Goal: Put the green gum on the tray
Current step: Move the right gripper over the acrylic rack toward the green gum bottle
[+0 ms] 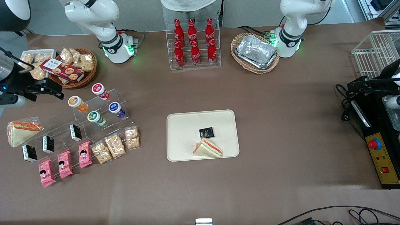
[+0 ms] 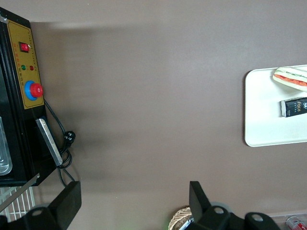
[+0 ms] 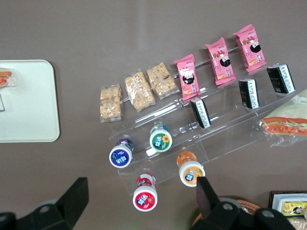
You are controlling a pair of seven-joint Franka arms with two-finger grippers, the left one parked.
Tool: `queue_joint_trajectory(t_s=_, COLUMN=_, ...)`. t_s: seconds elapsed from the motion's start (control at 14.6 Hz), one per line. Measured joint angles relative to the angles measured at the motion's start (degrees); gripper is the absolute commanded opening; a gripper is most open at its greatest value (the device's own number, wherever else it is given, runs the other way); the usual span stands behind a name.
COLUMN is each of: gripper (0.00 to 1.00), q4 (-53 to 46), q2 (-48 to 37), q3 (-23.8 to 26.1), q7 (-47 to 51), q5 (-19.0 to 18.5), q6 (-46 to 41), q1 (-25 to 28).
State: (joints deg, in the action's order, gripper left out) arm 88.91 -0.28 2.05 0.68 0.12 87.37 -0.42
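The green gum [image 1: 96,118] [image 3: 160,137] lies on a clear acrylic step stand [image 1: 93,125] at the working arm's end of the table, white lid facing up. The cream tray [image 1: 184,128] [image 3: 29,100] [image 2: 268,120] sits mid-table, well apart from the stand. My gripper [image 1: 50,89] [image 3: 140,188] hovers high above the stand's edge that is farther from the front camera, open and holding nothing. Its two fingers [image 3: 76,194] stand wide apart, the red gum showing far below between them. The green gum is clear of the fingers.
Orange gum [image 1: 78,103], red gum [image 1: 100,91] and purple gum [image 1: 116,109] share the stand with black packets, pink snack packs [image 1: 64,164] and rice crackers. A sandwich [image 1: 207,148] and a black packet [image 1: 206,132] lie on the tray. A cookie basket [image 1: 73,67] is beside the gripper.
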Motion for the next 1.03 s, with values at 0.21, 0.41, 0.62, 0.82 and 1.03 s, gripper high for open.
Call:
queue_joint_trajectory(t_s=0.21, gripper=1.0, q4=0.0, q2=0.86, q3=0.13, q7=0.0, q5=0.01, q6=0.65, q1=0.3)
queue_joint_trajectory(t_s=0.41, gripper=1.0, q4=0.0, q2=0.93, q3=0.14, q7=-1.36, q5=0.03, q6=0.77, q1=0.35)
queue_joint_trajectory(t_s=0.62, gripper=1.0, q4=0.12, q2=1.02, q3=0.08, q7=-3.24, q5=0.03, q6=1.31, q1=0.35)
queue_joint_trajectory(t_s=0.82, gripper=1.0, q4=2.5, q2=1.02, q3=-0.2, q7=-8.82, q5=0.03, q6=3.97, q1=0.33)
queue_joint_trajectory(t_s=1.03, gripper=1.0, q4=8.05, q2=0.55, q3=-1.98, q7=-15.74, q5=0.03, q6=9.52, q1=0.21)
